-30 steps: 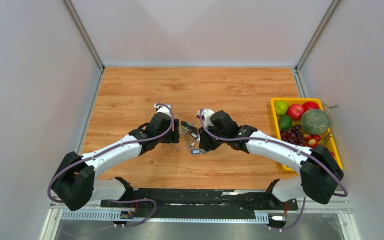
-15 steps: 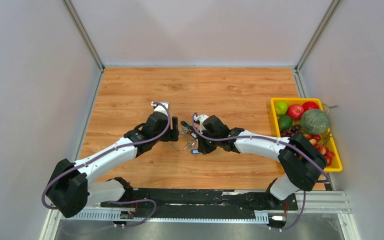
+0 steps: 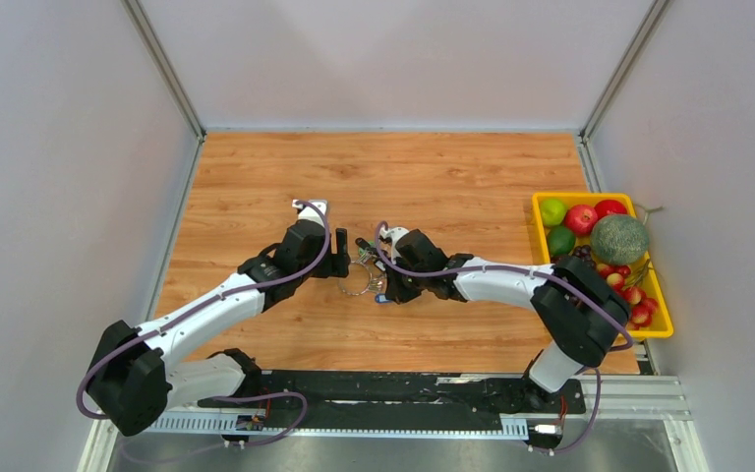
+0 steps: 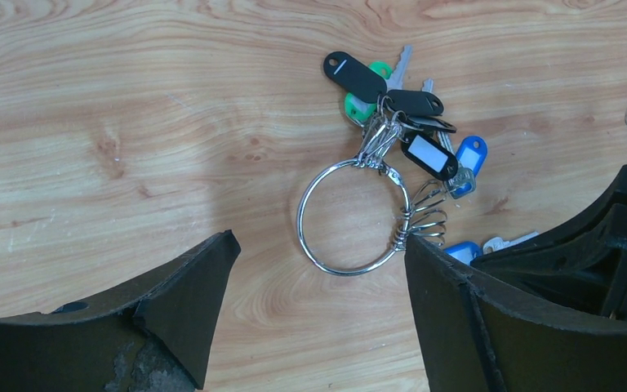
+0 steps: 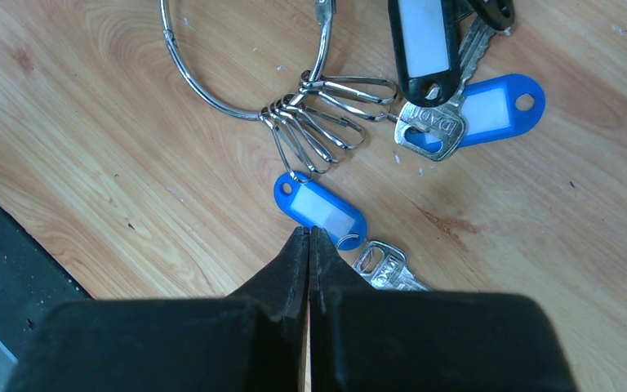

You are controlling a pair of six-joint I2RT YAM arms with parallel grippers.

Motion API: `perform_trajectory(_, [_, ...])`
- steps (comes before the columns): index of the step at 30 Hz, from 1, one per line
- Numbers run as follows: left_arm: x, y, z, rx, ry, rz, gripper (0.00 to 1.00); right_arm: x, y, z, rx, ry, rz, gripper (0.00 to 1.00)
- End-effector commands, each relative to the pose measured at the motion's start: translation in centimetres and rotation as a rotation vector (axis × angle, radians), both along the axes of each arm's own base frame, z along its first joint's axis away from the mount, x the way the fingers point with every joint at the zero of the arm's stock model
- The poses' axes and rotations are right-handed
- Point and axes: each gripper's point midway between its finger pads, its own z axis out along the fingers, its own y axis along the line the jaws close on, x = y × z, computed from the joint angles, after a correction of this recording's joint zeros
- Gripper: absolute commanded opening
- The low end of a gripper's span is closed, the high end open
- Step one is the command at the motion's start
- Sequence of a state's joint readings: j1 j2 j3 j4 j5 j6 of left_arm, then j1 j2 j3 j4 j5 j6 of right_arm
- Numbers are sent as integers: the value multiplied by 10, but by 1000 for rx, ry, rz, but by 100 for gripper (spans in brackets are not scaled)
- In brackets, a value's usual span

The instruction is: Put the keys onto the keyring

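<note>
top: right gripper [image 3: 387, 285] has edged left beside keyring [image 3: 356, 279], keys [image 3: 375, 258] too small to sort | left wrist: left gripper [image 4: 320, 245] wide, held up short of keyring flat on table [image 4: 131, 122] | right wrist: fingers pressed together at blue tag [image 5: 320, 211], keyring cut off at top

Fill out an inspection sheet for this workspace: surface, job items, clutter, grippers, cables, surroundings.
Surface: wooden table, bare grain, a few pale specks by the keys.
Job's things: keyring lying flat, wire clips threaded on it; keys with black, green and blue tags bunched beside it.
Clutter: yellow tray of fruit at the right edge.
Grippers: left gripper open, held up short of the keyring; right gripper shut, tips at a blue tag.
Cables: purple cables, one trailing behind each gripper.
Surroundings: plain walls on three sides.
</note>
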State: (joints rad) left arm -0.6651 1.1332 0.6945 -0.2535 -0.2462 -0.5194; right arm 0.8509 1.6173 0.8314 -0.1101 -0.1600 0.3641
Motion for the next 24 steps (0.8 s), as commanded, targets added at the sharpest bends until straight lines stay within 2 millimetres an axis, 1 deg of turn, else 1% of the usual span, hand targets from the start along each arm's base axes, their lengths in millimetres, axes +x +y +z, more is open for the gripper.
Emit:
perform_trajectory(1, [6, 1, 17, -12, -45, 7, 86, 7, 8, -1, 30, -12, -39, 0])
perform_trajectory(10, [6, 2, 20, -18, -51, 10, 88, 12, -1, -15, -12, 0, -106, 0])
perform_trajectory(13, [5, 1, 20, -22, -50, 10, 89, 15, -9, -20, -24, 14, -151, 0])
perform_trajectory(16, [5, 1, 21, -26, -49, 8, 89, 19, -22, -24, -42, 25, -208, 0])
perform_trajectory(19, [5, 0, 23, -29, -51, 6, 91, 20, -35, -21, -66, 15, -239, 0])
perform_trajectory(22, [5, 0, 24, -29, -55, 4, 91, 25, -49, -11, -94, -37, -282, 0])
perform_trajectory(24, [6, 1, 27, -30, -62, 5, 92, 28, -52, -1, -91, -69, -283, 0])
